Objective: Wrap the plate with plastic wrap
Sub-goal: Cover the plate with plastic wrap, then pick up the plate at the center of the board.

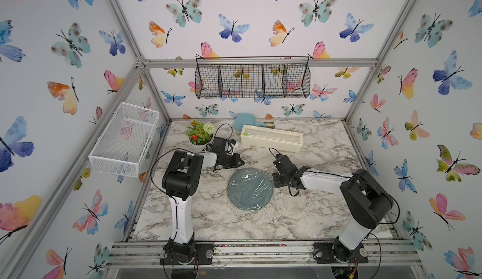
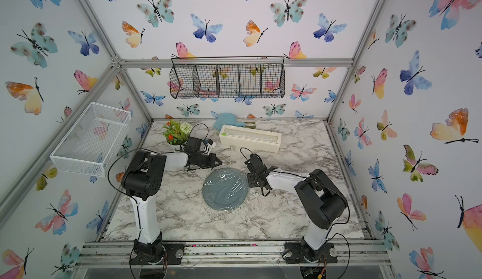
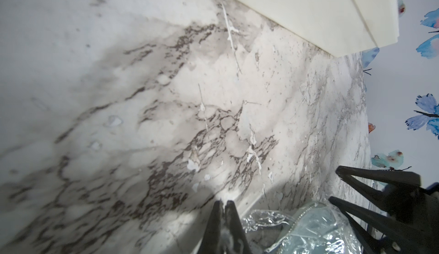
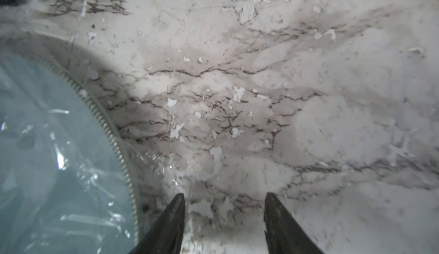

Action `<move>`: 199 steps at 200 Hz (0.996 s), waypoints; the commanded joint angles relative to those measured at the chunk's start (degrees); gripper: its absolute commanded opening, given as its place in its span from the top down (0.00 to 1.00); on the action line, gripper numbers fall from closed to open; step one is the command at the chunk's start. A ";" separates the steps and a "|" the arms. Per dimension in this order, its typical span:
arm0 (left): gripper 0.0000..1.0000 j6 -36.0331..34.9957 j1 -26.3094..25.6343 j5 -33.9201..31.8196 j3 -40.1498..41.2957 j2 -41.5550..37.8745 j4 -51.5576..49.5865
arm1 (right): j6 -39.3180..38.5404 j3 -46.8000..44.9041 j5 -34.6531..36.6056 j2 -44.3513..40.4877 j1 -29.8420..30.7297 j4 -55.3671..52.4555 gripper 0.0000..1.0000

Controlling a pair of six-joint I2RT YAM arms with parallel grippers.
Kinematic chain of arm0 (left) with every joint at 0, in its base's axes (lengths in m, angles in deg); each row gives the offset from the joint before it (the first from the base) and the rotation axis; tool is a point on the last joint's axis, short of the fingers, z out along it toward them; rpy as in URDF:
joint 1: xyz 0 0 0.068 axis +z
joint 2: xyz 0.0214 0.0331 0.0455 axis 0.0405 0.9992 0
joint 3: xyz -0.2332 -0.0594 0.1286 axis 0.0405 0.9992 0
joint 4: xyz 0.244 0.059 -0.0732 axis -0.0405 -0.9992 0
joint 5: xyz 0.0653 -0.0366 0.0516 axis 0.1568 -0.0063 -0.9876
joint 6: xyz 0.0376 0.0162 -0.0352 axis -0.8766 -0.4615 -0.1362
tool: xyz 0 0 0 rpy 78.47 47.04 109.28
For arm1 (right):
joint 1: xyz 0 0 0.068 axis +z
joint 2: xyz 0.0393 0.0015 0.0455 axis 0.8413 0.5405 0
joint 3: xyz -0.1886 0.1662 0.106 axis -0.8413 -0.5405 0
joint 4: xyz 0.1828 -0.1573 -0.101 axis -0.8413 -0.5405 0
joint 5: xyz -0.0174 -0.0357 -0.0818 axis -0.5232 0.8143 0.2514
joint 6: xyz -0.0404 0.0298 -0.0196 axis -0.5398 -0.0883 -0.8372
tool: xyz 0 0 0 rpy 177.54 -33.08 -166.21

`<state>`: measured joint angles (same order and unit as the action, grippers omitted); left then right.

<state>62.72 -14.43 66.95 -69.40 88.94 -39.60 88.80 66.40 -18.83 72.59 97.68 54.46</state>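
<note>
The slate grey-blue plate (image 1: 250,189) (image 2: 225,187) lies flat mid-table, and wrinkled plastic wrap (image 1: 254,186) is spread over it. In the right wrist view the plate (image 4: 47,146) lies beside the fingers, and the wrap's edge (image 4: 161,167) trails past the rim onto the marble. My right gripper (image 4: 224,194) (image 1: 275,182) stands open over bare table at the plate's right rim, holding nothing. My left gripper (image 3: 223,202) (image 1: 243,163) is shut, just beyond the plate's far-left rim, with crumpled wrap (image 3: 261,217) beside its fingers. The left wrist view also shows the plate (image 3: 316,229) and the right gripper (image 3: 333,184).
The cream-white wrap box (image 1: 271,138) (image 3: 308,10) lies behind the plate. A light-blue handled dish (image 1: 242,121) and a potted plant (image 1: 199,134) stand at the back. A white mesh basket (image 1: 125,139) hangs on the left wall and a black wire basket (image 1: 251,81) on the back wall.
</note>
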 commanded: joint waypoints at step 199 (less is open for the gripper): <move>0.31 7.97 4.03 -10.24 17.94 -31.09 -15.23 | -0.88 -0.96 -26.76 0.67 -2.07 5.38 0.43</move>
<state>67.00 -9.52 52.76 -60.64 60.96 -53.56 89.24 66.51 -45.50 73.07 95.61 58.59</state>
